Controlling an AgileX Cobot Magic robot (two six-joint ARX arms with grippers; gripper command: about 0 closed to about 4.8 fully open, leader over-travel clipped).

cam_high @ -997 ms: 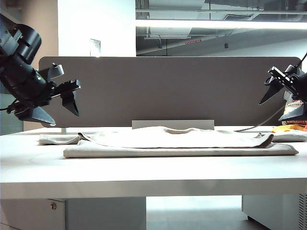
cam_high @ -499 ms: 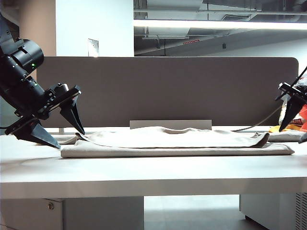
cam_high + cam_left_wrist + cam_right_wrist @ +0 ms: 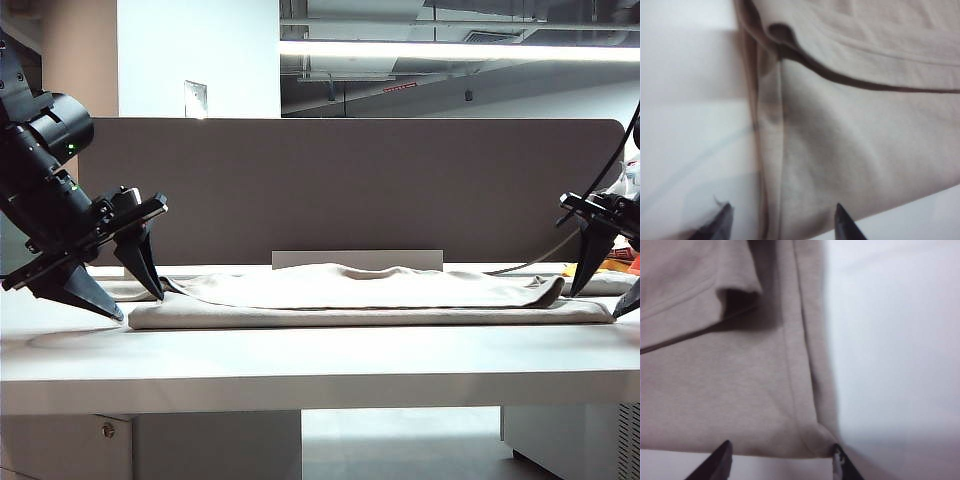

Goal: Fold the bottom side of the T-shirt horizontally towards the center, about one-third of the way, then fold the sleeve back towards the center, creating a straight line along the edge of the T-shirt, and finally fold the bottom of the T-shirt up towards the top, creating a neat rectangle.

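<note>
The beige T-shirt (image 3: 370, 300) lies folded in layers across the white table (image 3: 320, 365). My left gripper (image 3: 140, 308) points down at its left end, open. In the left wrist view the left gripper (image 3: 783, 206) straddles a stitched edge of the T-shirt (image 3: 850, 145), one fingertip (image 3: 726, 212) over bare table. My right gripper (image 3: 597, 306) stands open at the right end. In the right wrist view the right gripper (image 3: 782, 445) hovers by a corner of the T-shirt (image 3: 725, 385). Whether either stitched edge is the bottom side I cannot tell.
A grey partition (image 3: 350, 190) runs behind the table, with a low white box (image 3: 357, 259) in front of it. A yellow-and-white bag (image 3: 620, 263) and a cable (image 3: 530, 262) lie at the far right. The table's front edge (image 3: 320, 395) is near the shirt.
Both grippers have tipped downward and sunk from above the table to the shirt's two ends. Their jaws stand somewhat narrower than before. The shirt has not moved.
</note>
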